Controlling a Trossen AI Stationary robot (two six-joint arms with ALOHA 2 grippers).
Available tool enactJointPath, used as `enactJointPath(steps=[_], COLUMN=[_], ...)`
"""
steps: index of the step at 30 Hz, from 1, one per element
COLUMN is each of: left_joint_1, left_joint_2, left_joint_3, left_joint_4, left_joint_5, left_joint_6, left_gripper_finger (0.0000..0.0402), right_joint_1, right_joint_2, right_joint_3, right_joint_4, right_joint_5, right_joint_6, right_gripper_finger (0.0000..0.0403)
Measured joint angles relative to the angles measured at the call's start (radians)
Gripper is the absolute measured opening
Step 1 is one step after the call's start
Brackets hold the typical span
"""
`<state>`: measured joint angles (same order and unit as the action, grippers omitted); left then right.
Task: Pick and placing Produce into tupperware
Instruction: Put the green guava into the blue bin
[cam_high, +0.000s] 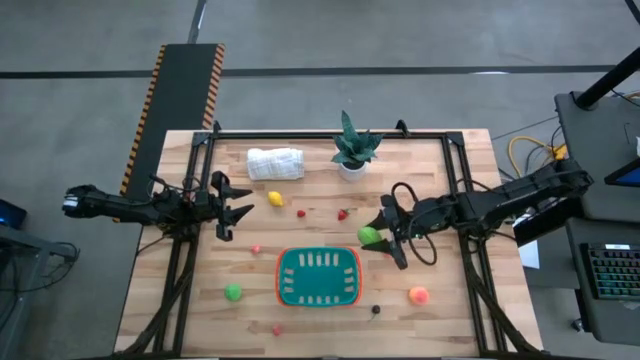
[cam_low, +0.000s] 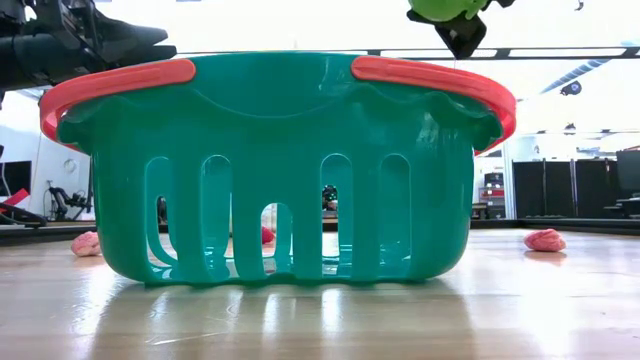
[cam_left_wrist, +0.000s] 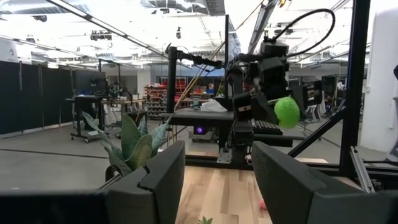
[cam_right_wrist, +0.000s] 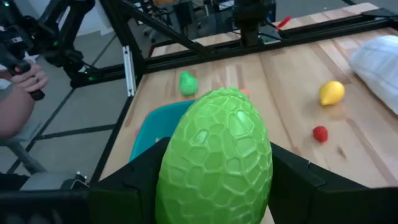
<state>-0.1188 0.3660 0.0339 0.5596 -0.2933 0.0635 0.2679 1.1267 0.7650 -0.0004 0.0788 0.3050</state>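
Note:
The tupperware (cam_high: 318, 277), teal with an orange-red rim, stands near the table's front middle and fills the low view (cam_low: 280, 170). My right gripper (cam_high: 380, 237) hovers just off its far right corner, shut on a green bumpy-skinned piece of produce (cam_right_wrist: 214, 155). Loose on the wood lie a yellow piece (cam_high: 274, 199), small red pieces (cam_high: 343, 213), a green one (cam_high: 233, 291), an orange-pink one (cam_high: 418, 295) and a dark one (cam_high: 376, 310). My left gripper (cam_high: 235, 210) waits open at the table's left side with nothing between its fingers. My right gripper pinches the green piece by its two opposite sides (cam_right_wrist: 171, 168) between its two fingers (cam_right_wrist: 298, 180). The fingers come from the table's right, slanting a little downward. The piece is lifted clear of the table, jutting out past the fingertips (cam_left_wrist: 287, 112).
A rolled white cloth (cam_high: 275, 163) and a potted plant (cam_high: 352, 150) stand at the far edge. Black frame bars (cam_high: 330, 133) run along the table's far and side edges. A person's hand (cam_right_wrist: 18, 81) shows beyond the table in the right wrist view.

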Motion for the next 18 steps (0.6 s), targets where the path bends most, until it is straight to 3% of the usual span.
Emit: enactJointPath(steps=[18], left_joint_1=[0.0], left_joint_2=[0.001], left_joint_3=[0.0], left_joint_4=[-0.001], left_joint_5=[0.0], left_joint_6=[0.0], left_gripper_finger=[0.0173], right_joint_1=[0.026], right_joint_2=[0.147], right_joint_3=[0.0], right_joint_4=[0.148], right_joint_5=[0.0], right_joint_6=[0.014], right_gripper_finger=[0.0203])
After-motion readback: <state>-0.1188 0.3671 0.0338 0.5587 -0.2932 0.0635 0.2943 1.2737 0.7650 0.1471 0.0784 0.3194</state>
